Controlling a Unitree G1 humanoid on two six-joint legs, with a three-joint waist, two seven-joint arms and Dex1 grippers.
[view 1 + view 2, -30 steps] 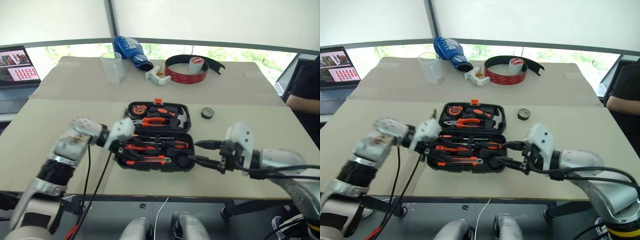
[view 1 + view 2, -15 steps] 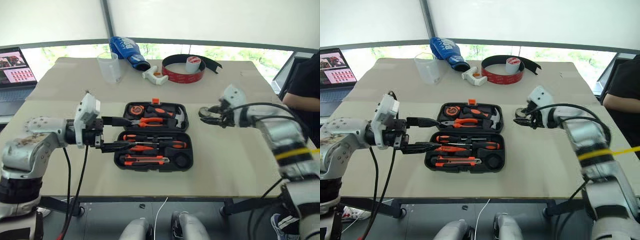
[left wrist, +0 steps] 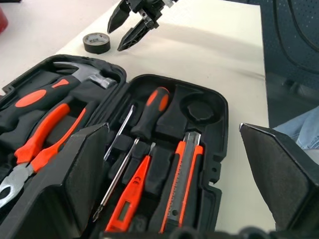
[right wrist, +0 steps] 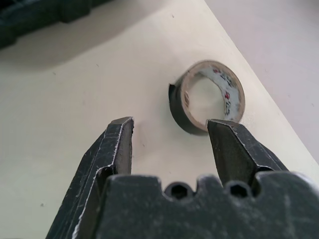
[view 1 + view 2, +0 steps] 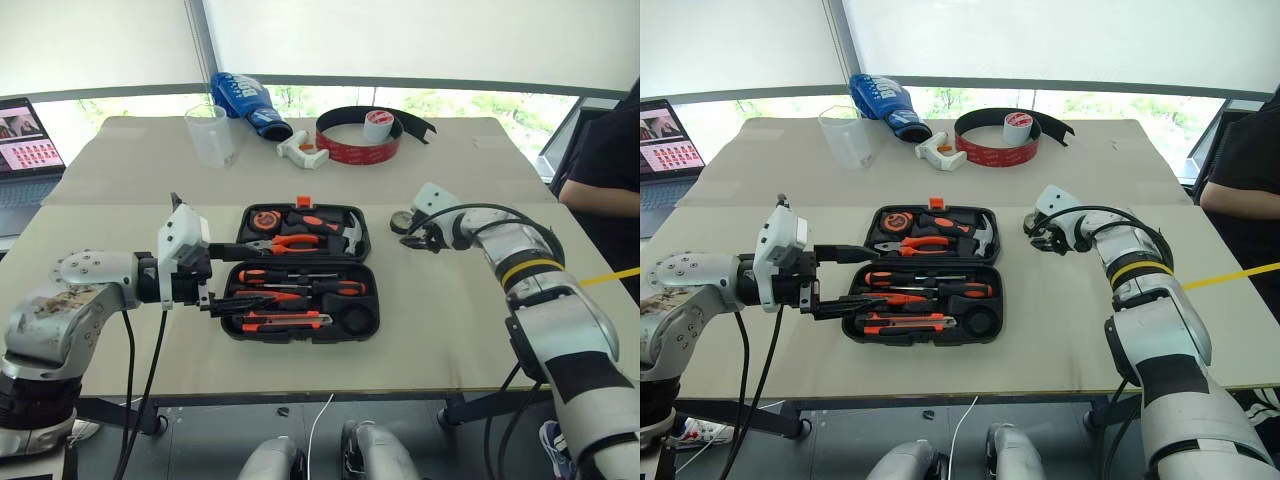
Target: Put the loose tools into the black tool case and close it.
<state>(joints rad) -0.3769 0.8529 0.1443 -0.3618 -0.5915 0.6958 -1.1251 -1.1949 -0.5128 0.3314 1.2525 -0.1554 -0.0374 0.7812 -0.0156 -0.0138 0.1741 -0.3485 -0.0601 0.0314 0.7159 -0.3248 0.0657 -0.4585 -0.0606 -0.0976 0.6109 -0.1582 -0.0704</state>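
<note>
The black tool case (image 5: 352, 330) lies open mid-table. Its near half holds an orange-black screwdriver (image 3: 149, 112), a small all-orange screwdriver (image 3: 130, 193) and a black-orange utility knife (image 3: 182, 169); pliers and a hammer fill the far half. My left gripper (image 5: 245, 277) hovers open at the case's left edge, holding nothing. A small dark tape roll (image 4: 207, 97) lies on the table right of the case. My right gripper (image 4: 172, 124) is open just short of it, one fingertip (image 4: 224, 130) near its rim; I cannot tell whether they touch.
At the back stand a clear cup (image 5: 210, 135), a blue boxing glove, a white-orange tool (image 5: 298, 152) and a red-black tape band (image 5: 355, 145). A laptop (image 5: 25, 140) sits far left. A person's dark sleeve (image 5: 600, 165) is at the right edge.
My right gripper swung from the case's near right corner out to the tape roll. My left gripper drew back from inside the case to its left edge and opened wider.
</note>
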